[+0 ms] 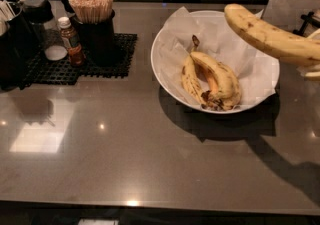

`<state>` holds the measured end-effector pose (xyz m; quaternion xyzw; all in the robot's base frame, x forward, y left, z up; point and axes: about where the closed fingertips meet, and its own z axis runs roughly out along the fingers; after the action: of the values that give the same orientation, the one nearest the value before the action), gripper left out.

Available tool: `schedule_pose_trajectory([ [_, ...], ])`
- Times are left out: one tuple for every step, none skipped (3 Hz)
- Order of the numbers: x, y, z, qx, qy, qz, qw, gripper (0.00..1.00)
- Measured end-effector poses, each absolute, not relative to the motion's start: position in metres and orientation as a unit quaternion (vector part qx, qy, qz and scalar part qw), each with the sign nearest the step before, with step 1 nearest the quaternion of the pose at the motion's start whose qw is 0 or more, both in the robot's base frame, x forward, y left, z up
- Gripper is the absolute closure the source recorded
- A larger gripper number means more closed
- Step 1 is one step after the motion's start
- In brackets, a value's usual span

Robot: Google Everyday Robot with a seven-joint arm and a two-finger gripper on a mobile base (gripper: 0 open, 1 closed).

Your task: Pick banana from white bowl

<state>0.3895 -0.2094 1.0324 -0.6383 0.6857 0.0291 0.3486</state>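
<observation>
At the upper right of the frame, the banana (265,34) hangs in the air, clear of the white bowl (161,76). Its rounded free end points up and left over the bowl's far right rim. Its other end runs to the right edge of the frame, where the gripper (314,55) clamps it between pale parts above and below. Only a sliver of the gripper shows there.

In the bowl, at upper centre, a crumpled paper liner (255,71) holds two shorter bruised bananas (212,81), joined at a blackened end near the front rim. The bowl stands on a glossy grey countertop (125,154).

At the upper left, a black mat (120,51) carries a small brown bottle (71,41) just beside a dark cup of wooden sticks (92,6).
</observation>
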Motion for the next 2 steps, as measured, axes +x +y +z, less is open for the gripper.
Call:
schedule_pose_trajectory([
  [0.390,-0.209,1.032,-0.638,0.686,0.029,0.349,1.00],
  [0.398,-0.197,1.012,-0.659,0.683,0.049,0.312,1.00],
])
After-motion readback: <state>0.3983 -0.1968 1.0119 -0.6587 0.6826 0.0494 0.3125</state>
